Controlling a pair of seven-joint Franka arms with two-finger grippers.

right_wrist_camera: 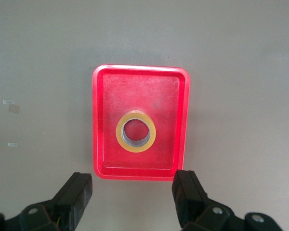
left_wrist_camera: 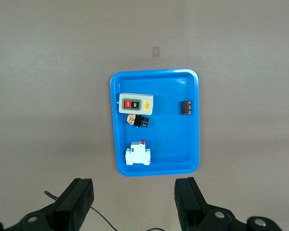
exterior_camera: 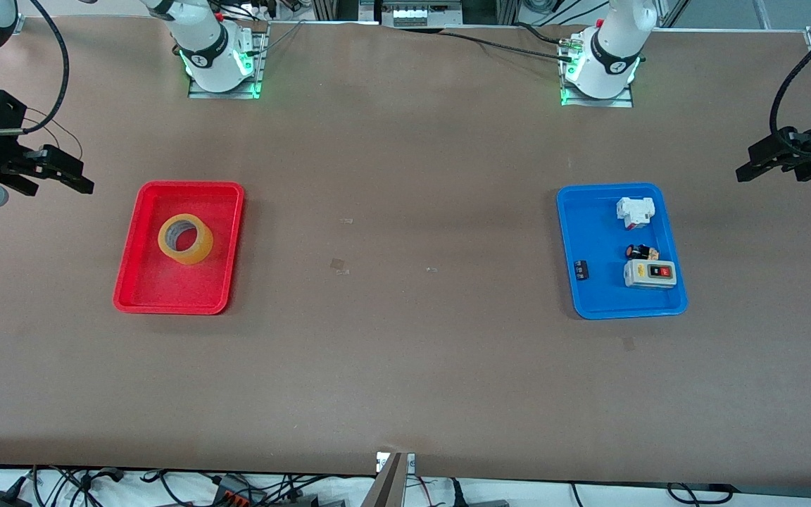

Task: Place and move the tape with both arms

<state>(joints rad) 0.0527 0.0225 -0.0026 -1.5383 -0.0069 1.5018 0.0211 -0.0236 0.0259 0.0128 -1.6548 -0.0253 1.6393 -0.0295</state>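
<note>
The tape [exterior_camera: 185, 239], a translucent yellow ring, lies flat with its hollow core up in a red tray [exterior_camera: 139, 282], in the half farther from the front camera. In the right wrist view the tape [right_wrist_camera: 136, 131] sits in the red tray [right_wrist_camera: 98, 120]. My right gripper [exterior_camera: 78, 176] hangs open and empty over bare table beside that tray, at the right arm's end; its jaws [right_wrist_camera: 133, 187] stand wide apart. My left gripper [exterior_camera: 749, 163] hangs open and empty over the table at the left arm's end, beside a blue tray; its fingers [left_wrist_camera: 134, 192] hold nothing.
The blue tray [exterior_camera: 574, 232] holds a grey switch box [exterior_camera: 650, 274], a white breaker [exterior_camera: 635, 211], a small black and yellow part [exterior_camera: 642, 251] and a small dark block [exterior_camera: 581, 269]. In the left wrist view the blue tray [left_wrist_camera: 195, 120] lies just past the fingers. Brown table spreads between the trays.
</note>
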